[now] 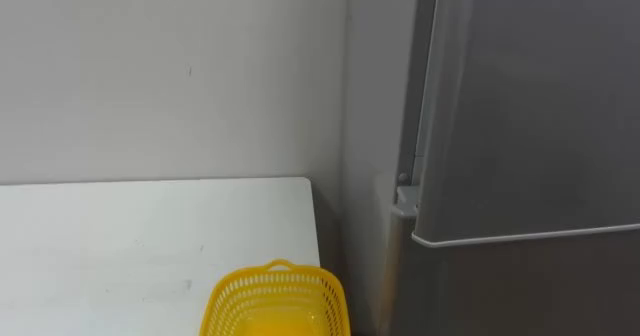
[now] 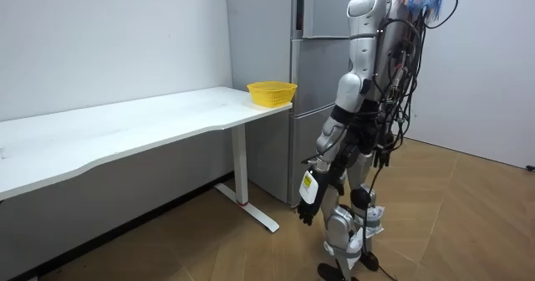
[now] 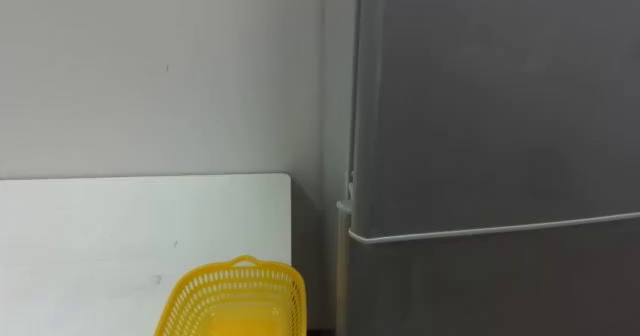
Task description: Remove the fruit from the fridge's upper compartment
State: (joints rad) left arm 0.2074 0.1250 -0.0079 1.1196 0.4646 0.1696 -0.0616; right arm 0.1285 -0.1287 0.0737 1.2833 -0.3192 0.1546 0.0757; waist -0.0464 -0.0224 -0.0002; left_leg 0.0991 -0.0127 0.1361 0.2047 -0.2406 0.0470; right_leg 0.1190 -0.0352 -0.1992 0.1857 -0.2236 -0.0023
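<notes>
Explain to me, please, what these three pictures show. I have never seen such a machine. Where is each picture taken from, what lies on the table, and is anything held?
The machine is a humanoid robot that stands on two legs before a grey fridge. The room view comes from a camera standing in the room, so it shows the whole robot. The two eye views come from a stereo camera on its head; they show the same scene from nearly the same place. On the white table, at the corner next to the fridge, stands a yellow basket. The fridge's upper door is shut. The robot's left hand hangs open beside its leg and holds nothing.
</notes>
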